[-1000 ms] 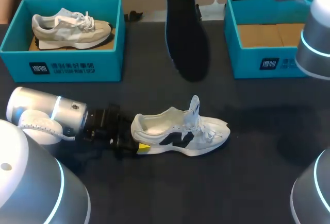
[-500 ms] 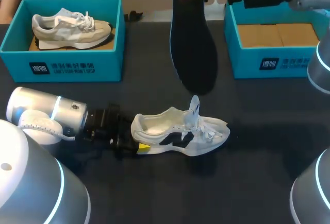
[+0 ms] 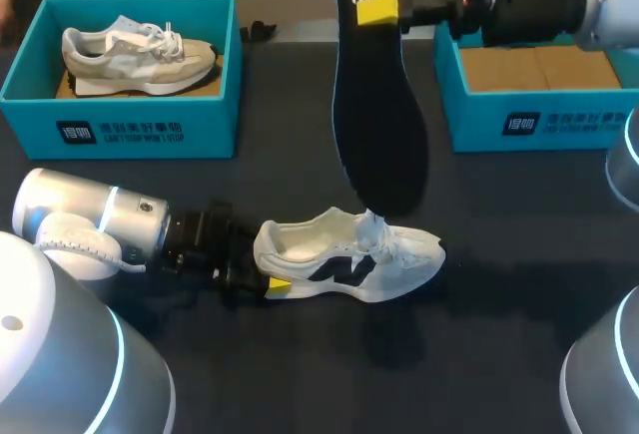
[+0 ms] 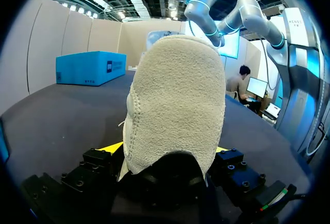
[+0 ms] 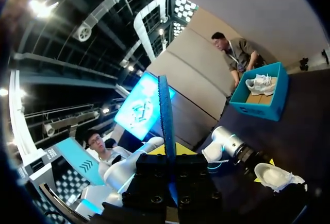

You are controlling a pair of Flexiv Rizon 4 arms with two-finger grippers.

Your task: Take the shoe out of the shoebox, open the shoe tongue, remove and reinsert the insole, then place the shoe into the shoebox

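A white shoe (image 3: 349,254) lies on its sole on the dark table, toe to the right. My left gripper (image 3: 266,264) is at its heel. In the left wrist view the suede heel (image 4: 175,105) fills the space between the yellow fingertips (image 4: 111,147), which press on it from both sides. My right gripper (image 3: 377,5) is high at the back, shut on the heel end of a black insole (image 3: 377,115). The insole hangs down with its toe end just over the shoe's tongue. From the right wrist it shows edge-on (image 5: 166,116) between the fingers.
A teal shoebox (image 3: 150,133) at the back left holds a beige shoe (image 3: 135,55). A second teal shoebox (image 3: 519,120) at the back right shows only its cardboard floor. My right arm reaches over that box's far corner.
My right arm has carried the insole right and closer to me, so its toe end now covers the shoe's raised tongue. The left arm and the shoe have stayed put.
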